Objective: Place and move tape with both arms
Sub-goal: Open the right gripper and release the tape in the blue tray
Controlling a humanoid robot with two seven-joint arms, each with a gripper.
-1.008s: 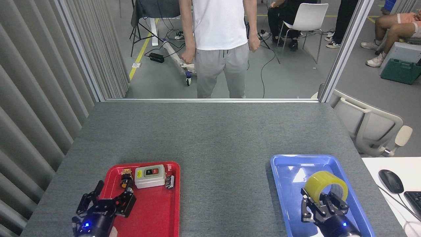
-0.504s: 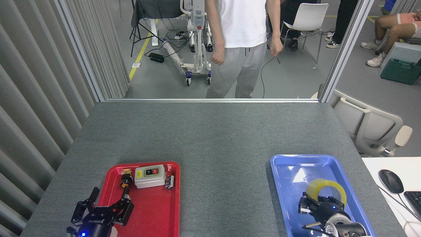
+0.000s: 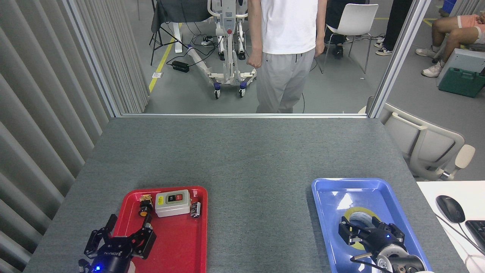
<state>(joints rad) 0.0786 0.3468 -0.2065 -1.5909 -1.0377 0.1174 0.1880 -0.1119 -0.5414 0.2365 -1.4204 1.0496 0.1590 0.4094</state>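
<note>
The tape (image 3: 360, 222) lies flat in the blue tray (image 3: 329, 193). The right gripper (image 3: 369, 236) sits on top of it, fingers around its rim. The left gripper (image 3: 125, 237) hangs spread wide over the red tray (image 3: 178, 242), holding nothing.

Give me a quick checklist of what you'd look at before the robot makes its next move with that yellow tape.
1. The tape lies flat in the blue tray: ok.
2. The right gripper is over the tape: ok.
3. Whether it grips the tape or has let go: cannot tell.
4. The left gripper is open and empty at the red tray: ok.
5. The table between the trays is bare: ok.
6. The person stands beyond the table: ok.
</note>
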